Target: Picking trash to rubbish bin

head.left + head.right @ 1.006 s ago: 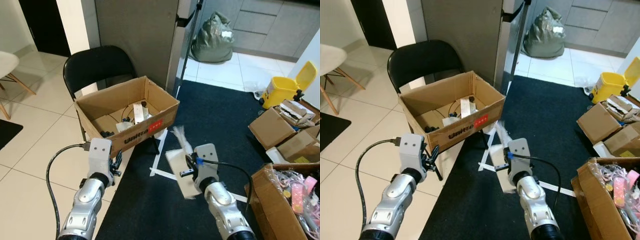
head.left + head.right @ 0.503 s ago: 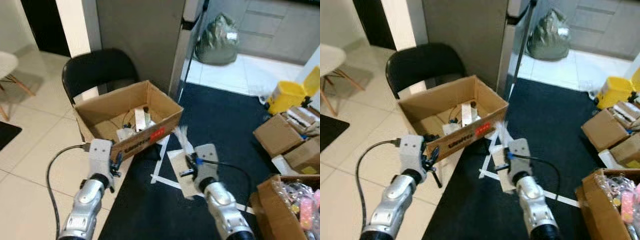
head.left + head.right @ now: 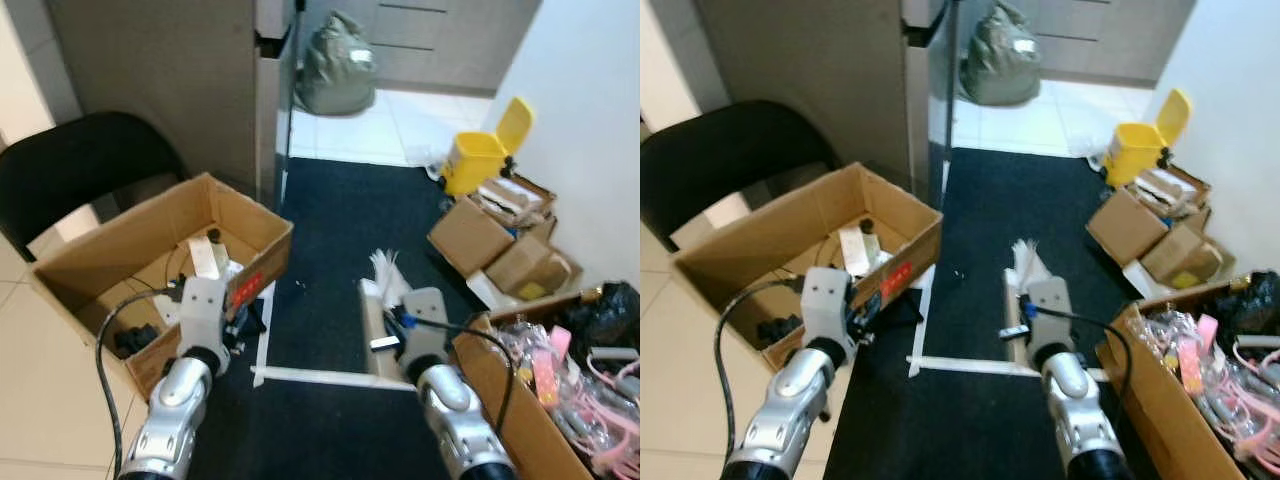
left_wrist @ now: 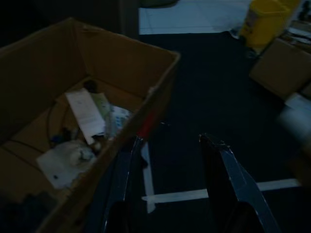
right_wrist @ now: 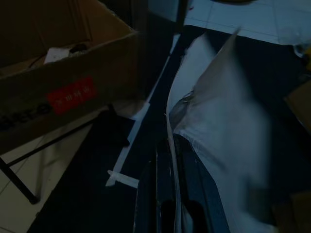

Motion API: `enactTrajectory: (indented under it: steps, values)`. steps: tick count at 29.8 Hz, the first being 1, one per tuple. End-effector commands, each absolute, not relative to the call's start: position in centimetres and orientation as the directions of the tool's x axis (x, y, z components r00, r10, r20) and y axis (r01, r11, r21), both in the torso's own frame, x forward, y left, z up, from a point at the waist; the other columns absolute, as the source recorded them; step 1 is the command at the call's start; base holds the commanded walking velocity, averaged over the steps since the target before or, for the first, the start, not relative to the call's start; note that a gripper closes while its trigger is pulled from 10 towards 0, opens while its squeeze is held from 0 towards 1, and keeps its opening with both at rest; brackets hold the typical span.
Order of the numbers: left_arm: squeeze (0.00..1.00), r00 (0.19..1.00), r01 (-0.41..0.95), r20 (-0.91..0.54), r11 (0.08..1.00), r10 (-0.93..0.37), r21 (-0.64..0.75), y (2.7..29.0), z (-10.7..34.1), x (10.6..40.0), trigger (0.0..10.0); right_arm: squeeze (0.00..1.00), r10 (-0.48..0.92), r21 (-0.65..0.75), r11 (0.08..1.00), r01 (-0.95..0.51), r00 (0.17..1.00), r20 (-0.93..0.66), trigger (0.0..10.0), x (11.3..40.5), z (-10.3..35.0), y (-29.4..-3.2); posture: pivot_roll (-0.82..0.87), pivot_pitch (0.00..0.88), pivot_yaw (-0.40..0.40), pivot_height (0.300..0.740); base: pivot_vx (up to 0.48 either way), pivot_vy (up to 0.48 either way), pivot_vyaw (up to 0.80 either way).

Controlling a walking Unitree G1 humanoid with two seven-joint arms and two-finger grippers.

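My right gripper [image 3: 388,315] is shut on a crumpled piece of white paper trash [image 3: 385,277], held up over the dark rug; its white sheet [image 5: 218,111] runs out along the black fingers [image 5: 167,179] in the right wrist view. A small yellow rubbish bin [image 3: 480,150] with its lid raised stands far ahead on the right, by the white wall. My left gripper [image 4: 167,145] is open with nothing in it, hanging beside the near corner of an open cardboard box [image 3: 262,222] that sits on a black chair.
The cardboard box holds papers and cables [image 4: 90,116]. More cardboard boxes [image 3: 500,245] lie beside the bin. An open box of pink items [image 3: 560,365] is close on my right. White tape lines [image 3: 320,377] cross the dark rug [image 3: 340,215]. A green bag [image 3: 335,65] sits far ahead.
The whole view has swung to the right: the chair and box slid left, the yellow bin and boxes came toward centre. My right gripper still holds the paper.
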State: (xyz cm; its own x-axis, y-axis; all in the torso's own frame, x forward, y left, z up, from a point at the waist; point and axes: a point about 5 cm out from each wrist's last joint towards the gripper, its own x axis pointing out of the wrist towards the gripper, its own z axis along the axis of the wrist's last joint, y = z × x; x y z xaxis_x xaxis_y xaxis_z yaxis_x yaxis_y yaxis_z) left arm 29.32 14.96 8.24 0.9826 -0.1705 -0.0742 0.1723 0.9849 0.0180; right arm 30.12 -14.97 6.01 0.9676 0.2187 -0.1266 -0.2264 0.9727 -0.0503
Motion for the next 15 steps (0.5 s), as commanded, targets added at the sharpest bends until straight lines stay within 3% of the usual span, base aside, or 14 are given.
enactTrajectory:
  steps: [1,7,15]
  values:
    - [0.0,0.981,0.173,-0.095,0.985,-0.17,0.021,15.0,7.8,29.1,10.0,0.0,0.214,-0.063,0.972,-0.225,0.966,-0.144,10.0,29.9,5.6,-15.4,0.01,0.108,-0.033,0.74,0.277,0.0,0.0]
    - [0.0,0.981,0.171,-0.094,0.985,-0.169,0.02,14.9,7.9,29.1,10.0,0.0,0.228,-0.102,0.964,-0.244,0.963,-0.147,10.0,29.9,5.7,-15.3,0.01,0.114,-0.035,0.74,0.276,0.0,0.0]
    - [0.0,0.982,0.173,-0.082,0.985,-0.171,0.02,15.0,8.3,29.3,10.0,0.0,0.269,-0.088,0.958,-0.274,0.961,-0.063,10.0,30.8,7.9,-14.4,0.01,0.12,-0.031,0.74,0.276,0.0,0.8]
